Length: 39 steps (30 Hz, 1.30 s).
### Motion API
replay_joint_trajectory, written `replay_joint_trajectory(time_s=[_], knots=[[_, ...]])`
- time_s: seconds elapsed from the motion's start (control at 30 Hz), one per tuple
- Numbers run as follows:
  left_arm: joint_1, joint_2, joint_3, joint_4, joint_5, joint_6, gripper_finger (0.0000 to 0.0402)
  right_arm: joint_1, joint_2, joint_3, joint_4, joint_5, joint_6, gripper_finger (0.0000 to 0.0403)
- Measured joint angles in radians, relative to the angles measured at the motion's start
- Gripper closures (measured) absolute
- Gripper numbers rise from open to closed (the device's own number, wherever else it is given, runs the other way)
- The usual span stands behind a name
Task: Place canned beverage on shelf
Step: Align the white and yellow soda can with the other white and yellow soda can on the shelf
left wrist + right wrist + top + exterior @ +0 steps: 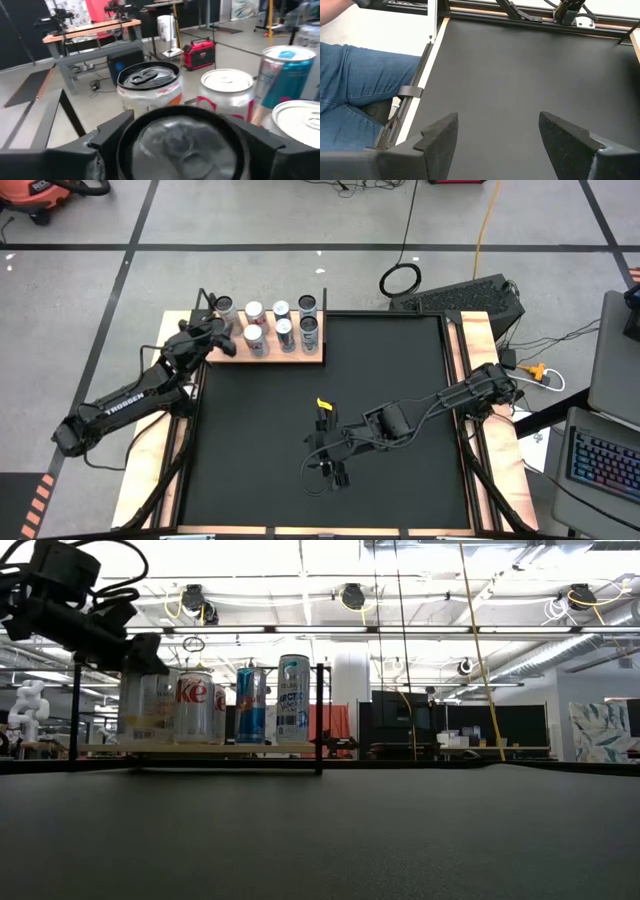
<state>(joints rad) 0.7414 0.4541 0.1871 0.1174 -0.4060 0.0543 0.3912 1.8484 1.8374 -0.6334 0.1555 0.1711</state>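
1. In the left wrist view the can [182, 145] sits right between the left fingers [112, 132], its round top facing the camera. One finger stands on each side of it, so its long axis runs upright, across the way the wrist points. The fingers stand about a can's width apart, close round it. I cannot tell whether they grip it or have let go.
2. In the high view the left gripper [213, 332] is at the upper left of the frame, over the left end of the shelf [275, 358]. The can stands there beside the other cans [283, 323].
3. I judge the coming move a pull back to the left off the can, since neighbours crowd it.
4. Farthest off, the right gripper [328, 463] hangs over the lower centre of the worktop [400, 360], fingers wide and empty, a yellow scrap [323, 404] near it.
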Motion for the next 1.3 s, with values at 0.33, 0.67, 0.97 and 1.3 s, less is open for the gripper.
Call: replay_joint_trajectory(time_s=[0.33, 0.67, 0.97, 1.3], knots=[[-0.001, -0.006, 0.0, 0.011, 0.062, -0.004, 0.0093, 0.0, 0.0, 0.0, 0.0, 0.0, 0.0, 0.0145], [-0.004, -0.048, 0.018, 0.031, 0.072, -0.018, 0.0093, 0.0, 0.0, 0.0, 0.0, 0.0, 0.0, 0.0145], [-0.004, -0.052, 0.111, 0.031, 0.081, 0.004, 0.0092, 0.0, 0.0, 0.0, 0.007, 0.0, -0.021, 0.0145], [-0.004, -0.052, 0.227, -0.035, 0.267, 0.004, 0.0092, -0.034, 0.0, 0.001, 0.138, 0.133, -0.164, 0.0145]])
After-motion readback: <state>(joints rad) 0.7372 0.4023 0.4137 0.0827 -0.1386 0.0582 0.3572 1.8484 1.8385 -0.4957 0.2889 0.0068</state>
